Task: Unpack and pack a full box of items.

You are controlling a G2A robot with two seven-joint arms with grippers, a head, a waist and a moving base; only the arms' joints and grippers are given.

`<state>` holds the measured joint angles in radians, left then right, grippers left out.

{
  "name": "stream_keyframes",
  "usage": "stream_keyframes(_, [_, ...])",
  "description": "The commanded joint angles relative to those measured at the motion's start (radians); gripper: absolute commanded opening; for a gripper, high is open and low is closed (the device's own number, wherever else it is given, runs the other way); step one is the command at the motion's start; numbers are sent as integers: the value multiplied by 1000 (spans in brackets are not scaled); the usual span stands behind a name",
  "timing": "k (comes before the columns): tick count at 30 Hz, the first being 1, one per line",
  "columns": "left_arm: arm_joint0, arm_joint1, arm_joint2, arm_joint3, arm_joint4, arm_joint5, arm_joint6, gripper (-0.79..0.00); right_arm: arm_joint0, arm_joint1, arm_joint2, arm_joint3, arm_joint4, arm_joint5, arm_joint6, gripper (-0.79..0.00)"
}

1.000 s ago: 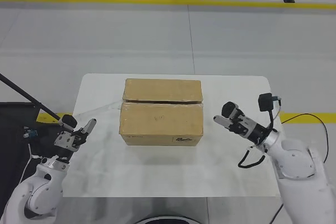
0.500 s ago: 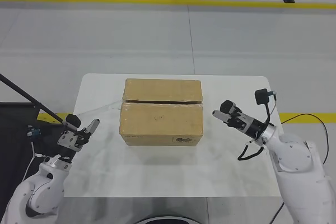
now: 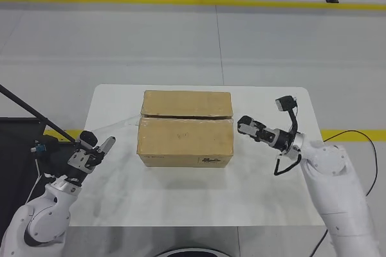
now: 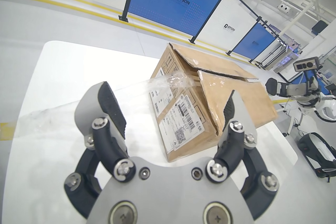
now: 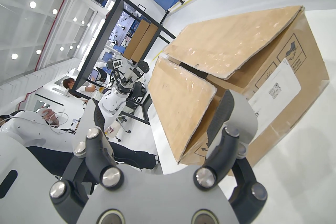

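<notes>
A closed brown cardboard box [image 3: 185, 136] sits in the middle of the white table [image 3: 180, 199], its two top flaps meeting at a slightly gaping seam. A strip of clear tape [image 4: 168, 79] hangs off its left end. My left gripper [image 3: 103, 149] hovers open over the table, a short way left of the box [image 4: 210, 93], fingers [image 4: 111, 107] wide apart and empty. My right gripper [image 3: 244, 123] is open right beside the box's right end, level with the seam. In the right wrist view the near flap's corner [image 5: 183, 104] lies between the fingers [image 5: 223, 109] without contact.
A black pole [image 3: 19, 106] and a dark cloth [image 3: 6, 148] stand off the table's left edge. A cable [image 3: 360, 138] loops behind the right arm. Bare table surface lies in front of the box and on both sides.
My right gripper has moved left and slightly away from me, closing in on the box's right end. The left gripper has barely shifted. The box has not moved.
</notes>
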<state>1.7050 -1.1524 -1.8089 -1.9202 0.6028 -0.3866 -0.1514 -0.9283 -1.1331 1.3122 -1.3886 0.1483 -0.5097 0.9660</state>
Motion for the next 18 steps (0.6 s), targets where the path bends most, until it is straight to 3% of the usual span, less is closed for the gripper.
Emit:
stream_keyframes(1, [0, 0, 0, 0, 1, 0, 0, 0, 17, -3, -16, 26, 7, 1, -5, 0])
stream_keyframes(18, [0, 0, 0, 0, 1, 0, 0, 0, 75, -11, -75, 104, 259, -103, 152, 0])
